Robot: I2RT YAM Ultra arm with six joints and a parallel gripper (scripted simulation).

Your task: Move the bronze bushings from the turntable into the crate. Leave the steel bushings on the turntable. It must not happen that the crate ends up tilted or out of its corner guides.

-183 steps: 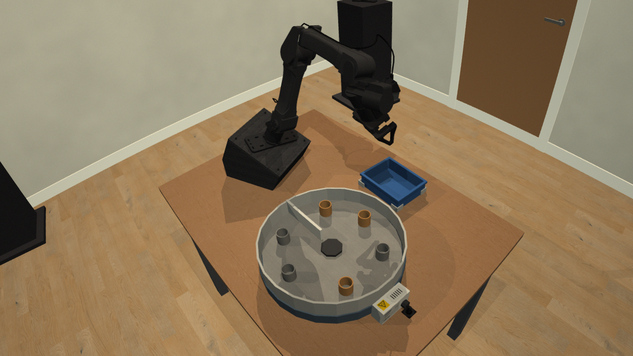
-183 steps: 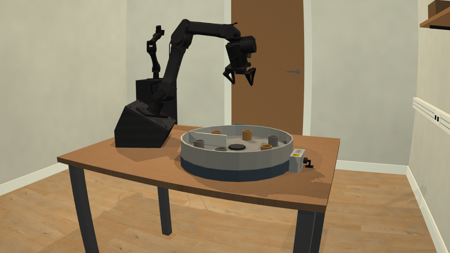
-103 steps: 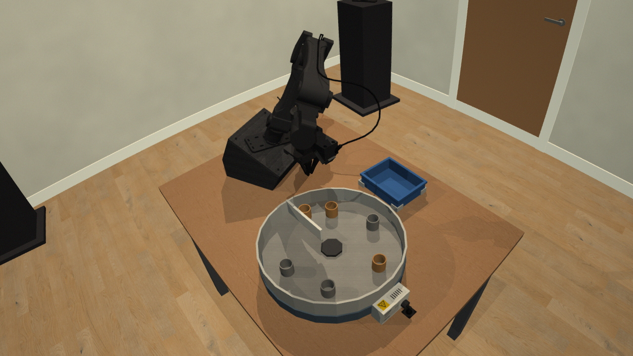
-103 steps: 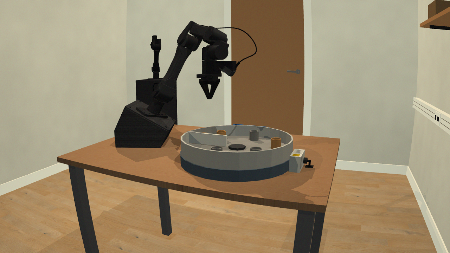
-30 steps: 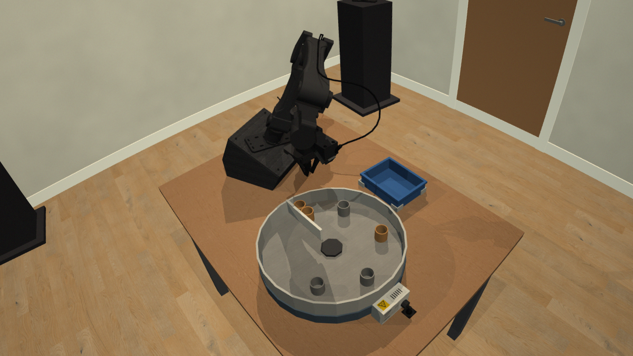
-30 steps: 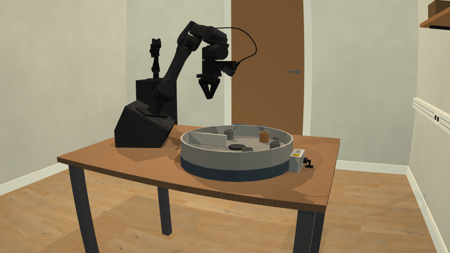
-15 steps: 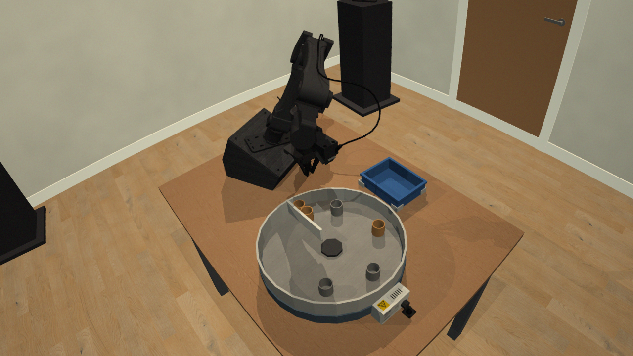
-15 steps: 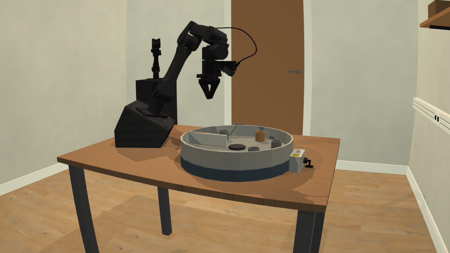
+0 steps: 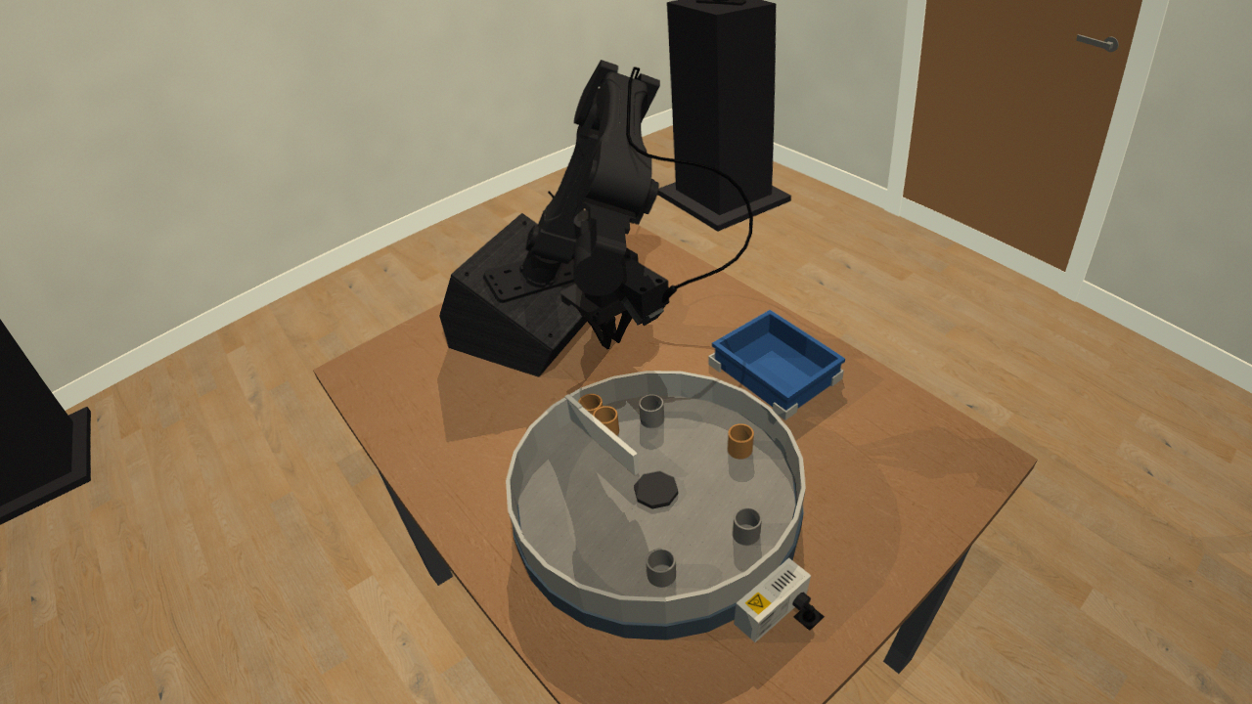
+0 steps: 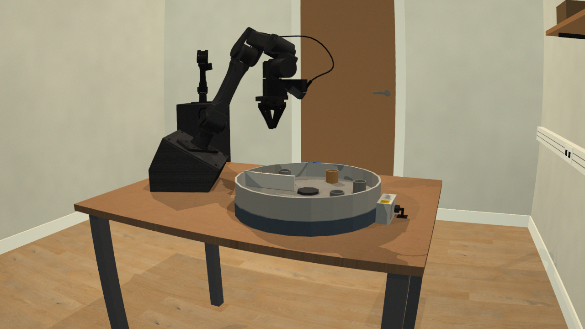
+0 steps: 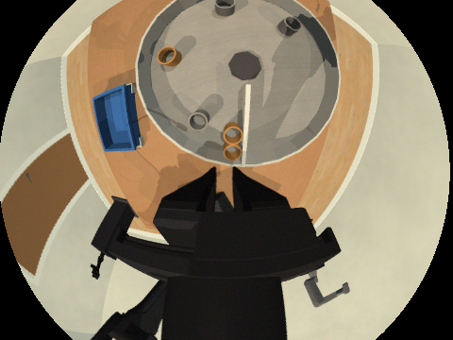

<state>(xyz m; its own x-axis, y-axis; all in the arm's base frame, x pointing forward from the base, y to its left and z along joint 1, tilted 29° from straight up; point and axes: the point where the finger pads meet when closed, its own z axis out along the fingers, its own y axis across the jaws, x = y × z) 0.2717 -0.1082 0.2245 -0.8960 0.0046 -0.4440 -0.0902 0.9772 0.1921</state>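
Tool [image 9: 613,343] [image 10: 271,127] [image 11: 224,172] nearly closed, holding nothing. Two bronze tubes [image 9: 609,421] [image 11: 225,138] against the pale bar [image 9: 602,431] [image 10: 269,181] [image 11: 246,123], upper left of the round tray [image 9: 656,609] [image 10: 306,208] [image 11: 137,66] from the top; one more [image 9: 740,446] [image 10: 332,176] [image 11: 176,59] at upper right. Too little room there for the tool, so maybe a bump or a double grab. Perhaps a wrong pick of the near grey tube [image 9: 650,415] [image 10: 284,172] [image 11: 190,122]. Going low over the blue box [image 9: 791,395] [image 10: 312,162] [image 11: 97,120], could tip it.

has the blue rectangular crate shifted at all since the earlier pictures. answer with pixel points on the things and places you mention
No, the blue rectangular crate [image 9: 792,389] [image 11: 115,118] sits level between its grey corner guides [image 9: 784,410] [image 11: 141,141], just as before.
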